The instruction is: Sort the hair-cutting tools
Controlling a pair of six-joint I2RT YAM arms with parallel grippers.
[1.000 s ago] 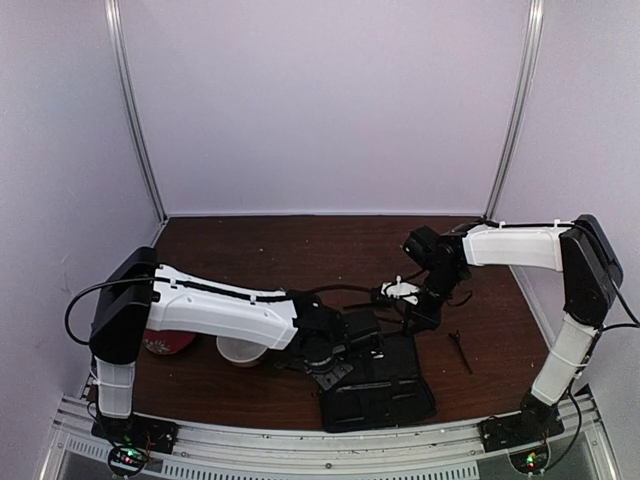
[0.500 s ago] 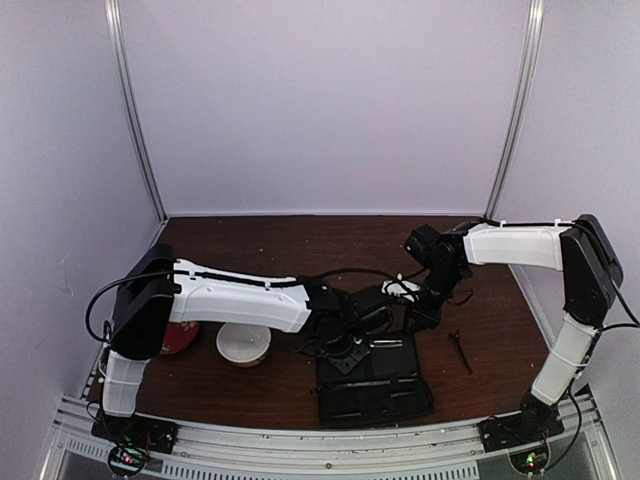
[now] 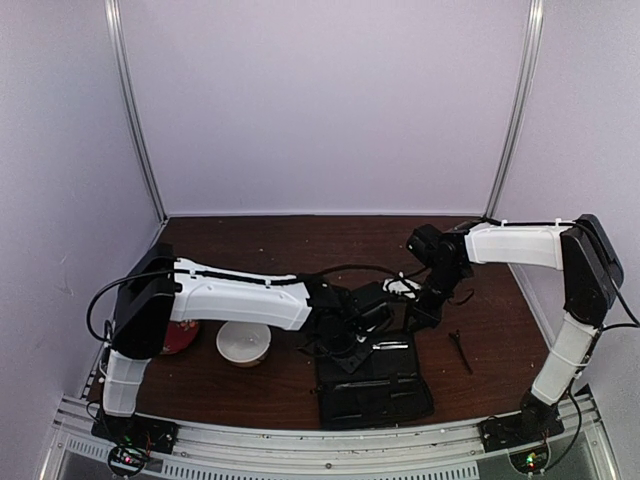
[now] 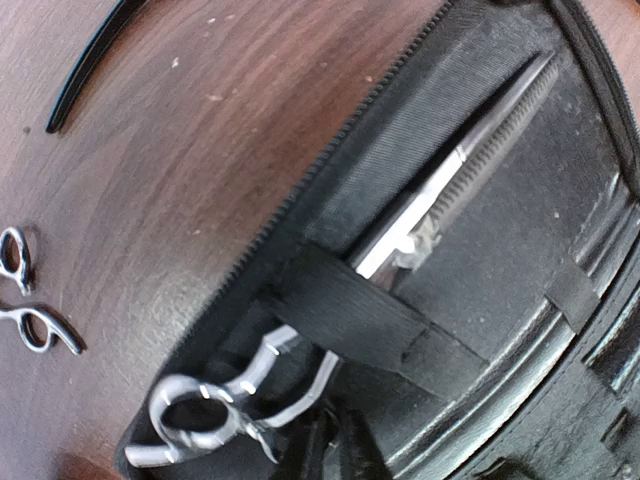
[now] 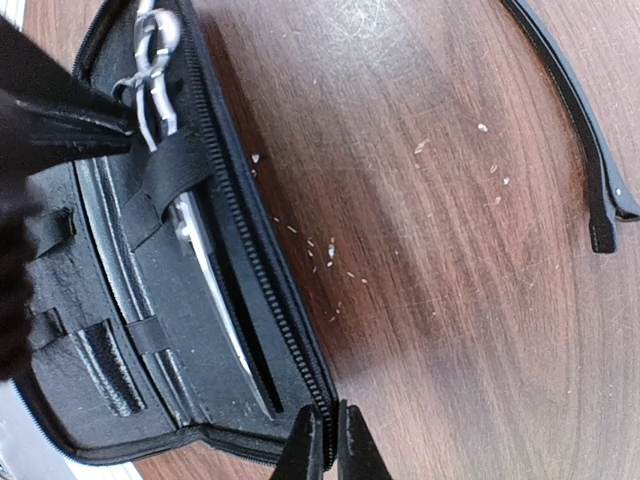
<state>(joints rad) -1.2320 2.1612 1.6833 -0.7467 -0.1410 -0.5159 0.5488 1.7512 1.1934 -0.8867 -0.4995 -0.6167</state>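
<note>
An open black pouch point(image 3: 380, 395) lies at the near middle of the table. One pair of silver scissors point(image 4: 200, 420) is tucked under an elastic strap inside it, also in the right wrist view point(image 5: 155, 60). My left gripper point(image 4: 330, 450) is slightly open, its tips against that pair's handles. My right gripper point(image 5: 330, 445) is shut on the pouch's zipper edge point(image 5: 300, 350) at its far right corner. A second pair of scissors point(image 4: 25, 300) lies on the table beside the pouch. A thin black clip point(image 5: 580, 120) lies right of the pouch point(image 3: 460, 350).
A white bowl point(image 3: 243, 343) stands left of the pouch, under my left arm, with a red round object point(image 3: 180, 338) further left. The table edge and rail run along the front.
My left gripper has moved away from me and to the right, over the pouch's far left part, uncovering the white bowl. My right gripper has stayed at the pouch's corner.
</note>
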